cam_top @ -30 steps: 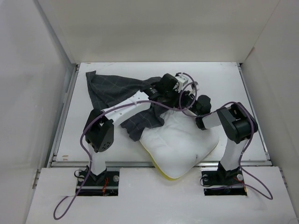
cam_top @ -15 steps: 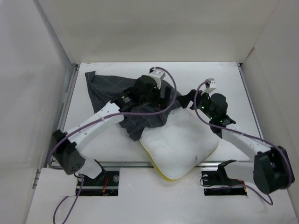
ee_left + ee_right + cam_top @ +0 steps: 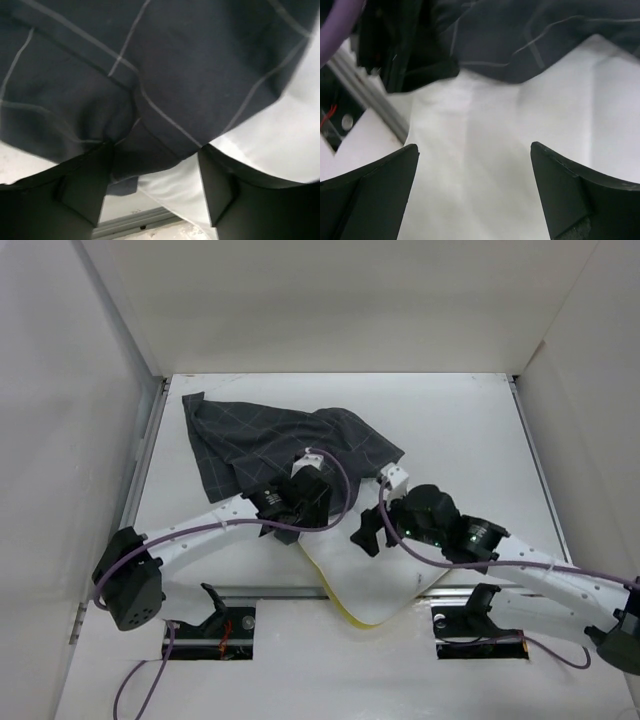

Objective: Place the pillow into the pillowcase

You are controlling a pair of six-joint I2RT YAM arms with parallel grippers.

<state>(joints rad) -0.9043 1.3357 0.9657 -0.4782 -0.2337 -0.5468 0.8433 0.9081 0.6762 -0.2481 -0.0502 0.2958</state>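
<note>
The dark checked pillowcase [image 3: 255,435] lies crumpled on the far left of the table, its near edge draped over the white pillow [image 3: 372,578]. The pillow's yellow band [image 3: 348,613] hangs over the table's near edge. My left gripper [image 3: 300,518] hovers at the pillowcase's near hem; in the left wrist view it [image 3: 154,165] stands open, with a fold of pillowcase [image 3: 165,75] and pillow [image 3: 172,192] between the fingers. My right gripper [image 3: 366,536] is over the pillow, wide open [image 3: 474,150] above bare white pillow [image 3: 485,175], with the pillowcase [image 3: 530,35] just beyond it.
The white table [image 3: 470,420] is boxed in by white walls on three sides. A metal rail [image 3: 260,592] runs along its near edge. The left arm's dark wrist [image 3: 395,50] shows close at the right wrist view's upper left.
Both arms have drawn back toward the near edge. The left gripper came from the pillowcase's far part to its near hem, the right from beside the pillow to over it. Both have opened.
</note>
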